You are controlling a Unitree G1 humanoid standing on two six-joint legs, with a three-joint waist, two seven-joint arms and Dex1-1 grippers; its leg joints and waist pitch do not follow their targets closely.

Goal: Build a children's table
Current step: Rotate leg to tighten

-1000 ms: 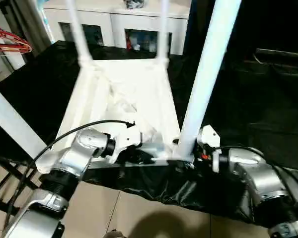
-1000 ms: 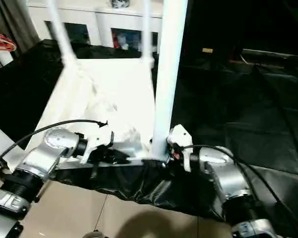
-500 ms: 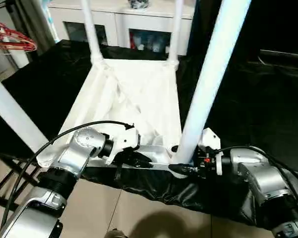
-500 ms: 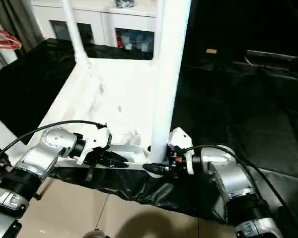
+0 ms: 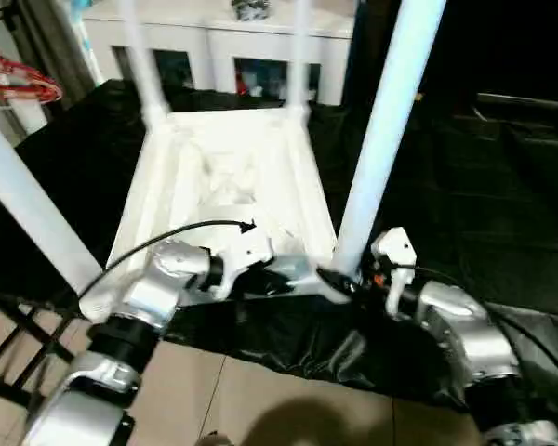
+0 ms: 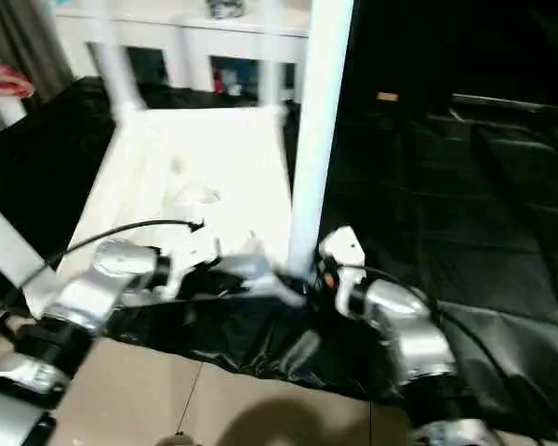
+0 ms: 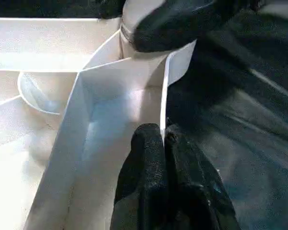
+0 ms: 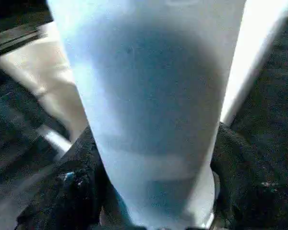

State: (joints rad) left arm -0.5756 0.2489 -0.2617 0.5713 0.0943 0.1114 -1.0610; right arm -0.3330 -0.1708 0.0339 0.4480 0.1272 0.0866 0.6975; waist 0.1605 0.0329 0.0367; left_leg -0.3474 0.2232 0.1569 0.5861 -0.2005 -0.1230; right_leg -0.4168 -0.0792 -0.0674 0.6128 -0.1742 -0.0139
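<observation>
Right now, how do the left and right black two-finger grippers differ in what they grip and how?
The left gripper is pinched shut on the thin near rim of the upside-down white plastic tabletop; the right gripper stands wide around the base of the near-right white round leg, one finger on each side. The left grips a flat edge, the right a thick upright tube. Both work at the same near corner.
</observation>
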